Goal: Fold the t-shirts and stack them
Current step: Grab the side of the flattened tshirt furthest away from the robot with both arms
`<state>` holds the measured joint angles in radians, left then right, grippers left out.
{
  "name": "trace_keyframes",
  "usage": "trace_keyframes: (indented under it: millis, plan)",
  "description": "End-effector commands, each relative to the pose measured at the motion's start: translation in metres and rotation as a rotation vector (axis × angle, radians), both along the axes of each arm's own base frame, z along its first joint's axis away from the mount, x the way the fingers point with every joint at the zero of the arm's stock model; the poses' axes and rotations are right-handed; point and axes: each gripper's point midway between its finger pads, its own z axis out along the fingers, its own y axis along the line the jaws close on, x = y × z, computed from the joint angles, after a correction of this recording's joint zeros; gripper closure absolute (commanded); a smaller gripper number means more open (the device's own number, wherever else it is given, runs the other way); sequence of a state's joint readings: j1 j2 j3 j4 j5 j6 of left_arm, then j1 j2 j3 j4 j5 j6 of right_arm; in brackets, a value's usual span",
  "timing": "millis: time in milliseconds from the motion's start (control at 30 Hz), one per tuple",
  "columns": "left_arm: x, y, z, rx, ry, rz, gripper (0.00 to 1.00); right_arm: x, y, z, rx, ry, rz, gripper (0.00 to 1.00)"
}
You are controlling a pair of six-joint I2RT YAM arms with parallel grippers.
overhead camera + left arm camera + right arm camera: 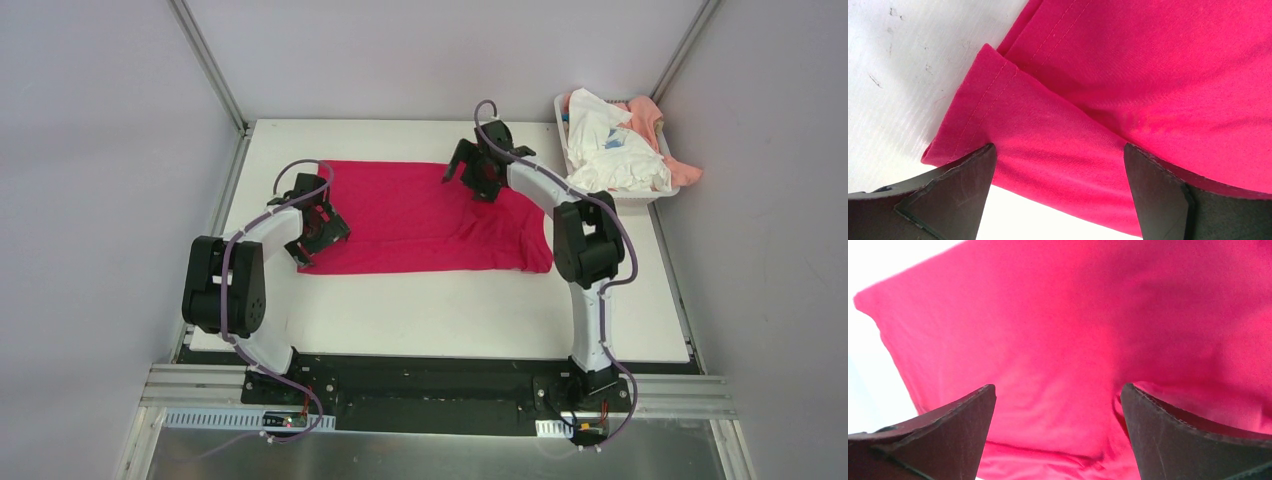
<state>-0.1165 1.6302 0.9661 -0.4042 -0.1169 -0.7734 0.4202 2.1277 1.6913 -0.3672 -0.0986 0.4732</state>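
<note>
The magenta-red t-shirt (pixel 420 220) lies spread flat across the middle of the worktop (pixel 450 310), long side running left to right. Its near right corner is rumpled, the rest mostly smooth.

The left gripper (pixel 325 225) sits low over the shirt's left end, near its front corner. Its jaws are spread wide, holding nothing. In the left wrist view a hemmed flap with double stitching lies between them, with bare worktop just to its left.

The right gripper (pixel 480 175) hangs over the shirt's far edge, right of centre. Its jaws are also parted and empty, and the right wrist view shows only red cloth between them. Whether either gripper touches the cloth cannot be told.

The right arm (pixel 560 200) crosses above the shirt's right end and hides part of that edge from the top camera. The left arm (pixel 250 250) covers a strip beside the left end.

At the far right corner of the worktop, apart from the red shirt, stands a white plastic basket (pixel 563 135). Crumpled white t-shirts (pixel 610 160) fill it, one showing a little blue print. A peach-pink t-shirt (pixel 668 135) spills over its right rim.
</note>
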Motion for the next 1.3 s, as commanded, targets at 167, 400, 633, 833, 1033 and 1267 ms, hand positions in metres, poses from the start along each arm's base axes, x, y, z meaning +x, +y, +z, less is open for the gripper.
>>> trace_keyframes:
  millis: [167,400,633,833,1033,1267]
  plan:
    - [-0.005,0.013,0.013,0.055,-0.039,0.010,0.01,0.016,-0.020,0.046,-0.086,-0.070,-0.066,0.01]
    - [-0.005,0.012,0.017,0.047,-0.051,0.007,0.01,-0.053,-0.024,0.026,-0.074,0.017,0.029,0.01]
    - [-0.003,0.009,0.020,0.033,-0.059,0.003,0.01,-0.067,0.004,-0.004,-0.069,0.082,0.097,0.01]
    - [-0.003,0.008,0.021,0.029,-0.062,0.002,0.01,-0.029,0.047,0.006,-0.008,0.014,0.133,0.01]
    - [0.001,0.004,0.028,0.006,-0.084,-0.006,0.01,-0.035,0.043,0.022,-0.094,-0.012,0.141,0.01]
    - [0.006,-0.003,0.028,-0.023,-0.080,-0.017,0.01,-0.111,-0.059,0.012,-0.276,0.004,-0.006,0.01]
